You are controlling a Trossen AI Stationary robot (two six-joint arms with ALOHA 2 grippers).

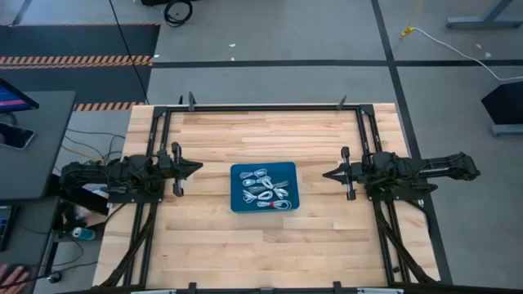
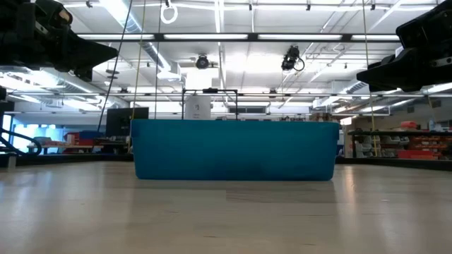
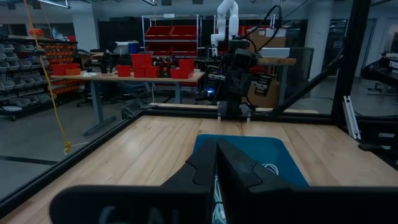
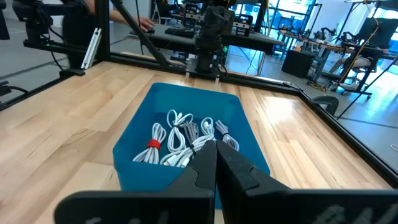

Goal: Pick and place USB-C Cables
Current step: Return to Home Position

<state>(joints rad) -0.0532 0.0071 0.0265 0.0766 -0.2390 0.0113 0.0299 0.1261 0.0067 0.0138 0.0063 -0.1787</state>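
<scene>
A blue tray (image 1: 239, 200) sits at the middle of the wooden table and holds several small coiled white USB-C cables (image 1: 265, 186). One bundle near the tray's near edge has a red band (image 4: 152, 144); some others show dark bands. My left gripper (image 1: 198, 169) hovers shut to the tray's left, pointing at it. My right gripper (image 1: 326, 174) hovers shut to the tray's right, also pointing at it. Both are above the table and apart from the tray. In the low view the tray's wall (image 2: 233, 149) hides the cables.
A black metal frame (image 1: 261, 107) runs around the table's edges. Bare wood lies on all sides of the tray. Beyond the table are a desk with a monitor (image 1: 16, 98) on the left, shelving and red bins (image 3: 158, 64) in the room.
</scene>
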